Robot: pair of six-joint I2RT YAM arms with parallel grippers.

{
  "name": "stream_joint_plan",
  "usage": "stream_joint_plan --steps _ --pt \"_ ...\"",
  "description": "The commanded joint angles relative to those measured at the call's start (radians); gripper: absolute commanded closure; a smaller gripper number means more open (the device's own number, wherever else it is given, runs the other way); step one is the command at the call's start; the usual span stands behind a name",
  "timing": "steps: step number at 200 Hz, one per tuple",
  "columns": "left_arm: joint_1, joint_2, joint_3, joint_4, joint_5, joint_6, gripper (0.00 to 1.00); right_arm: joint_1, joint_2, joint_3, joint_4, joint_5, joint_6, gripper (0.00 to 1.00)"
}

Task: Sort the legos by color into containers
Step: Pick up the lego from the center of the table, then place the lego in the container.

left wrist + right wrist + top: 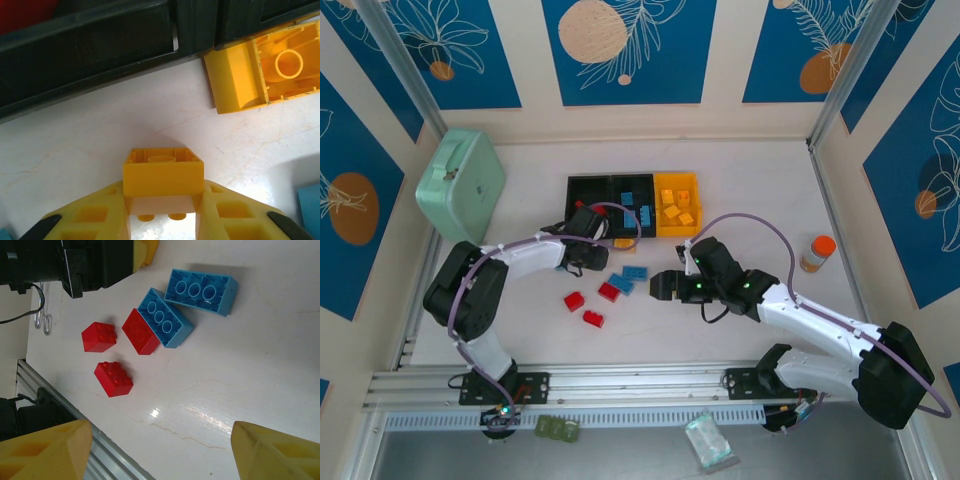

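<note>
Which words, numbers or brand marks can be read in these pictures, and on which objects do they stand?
No text can be read anywhere.
bottle: any label is too small to read.
red legos: studs show no legible mark.
yellow lego: plain, no lettering.

No legible text, brand, number or sign appears in any view. The bottle [816, 254] with the orange cap, standing on the table [750, 190], is too small for any print on it to be made out. The same applies to the clear packet [710, 441] lying past the table's near edge.
</note>
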Motion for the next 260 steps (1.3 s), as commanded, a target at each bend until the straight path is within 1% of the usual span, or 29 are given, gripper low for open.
stream_joint_plan --steps 1,43,66,95,123,153,201,225,260 --pt "0.001 -0.051 -0.003 -0.037 0.026 -0.013 0.72 0.007 -0.029 -0.002 -0.015 0.014 -0.001 0.26" --pt "-0.027 -0.129 0.021 -0.118 0.085 -0.068 0.72 -0.019 -0.050 0.002 -0.046 0.042 -0.002 0.27" --pt "-0.052 -0.135 0.062 -0.138 0.145 -0.108 0.73 -0.081 -0.073 -0.002 -0.091 0.053 0.006 0.27" --pt "-0.090 -0.096 0.175 -0.177 0.159 -0.145 0.73 -0.171 -0.144 -0.031 -0.127 0.039 0.017 0.26" --pt "-0.114 -0.005 0.319 -0.198 0.182 -0.173 0.73 -0.245 -0.215 -0.062 -0.184 0.045 0.034 0.27" --pt "-0.124 0.129 0.511 -0.242 0.194 -0.181 0.73 -0.306 -0.272 -0.095 -0.231 0.033 0.046 0.26" --pt "-0.129 0.360 0.833 -0.328 0.177 -0.186 0.73 -0.340 -0.355 -0.141 -0.263 0.024 0.062 0.27" --pt "-0.130 0.467 0.988 -0.371 0.161 -0.188 0.73 -0.352 -0.363 -0.153 -0.267 0.015 0.065 0.27" --pt "-0.133 0.599 1.196 -0.426 0.168 -0.184 0.72 -0.363 -0.365 -0.163 -0.267 0.011 0.065 0.27"
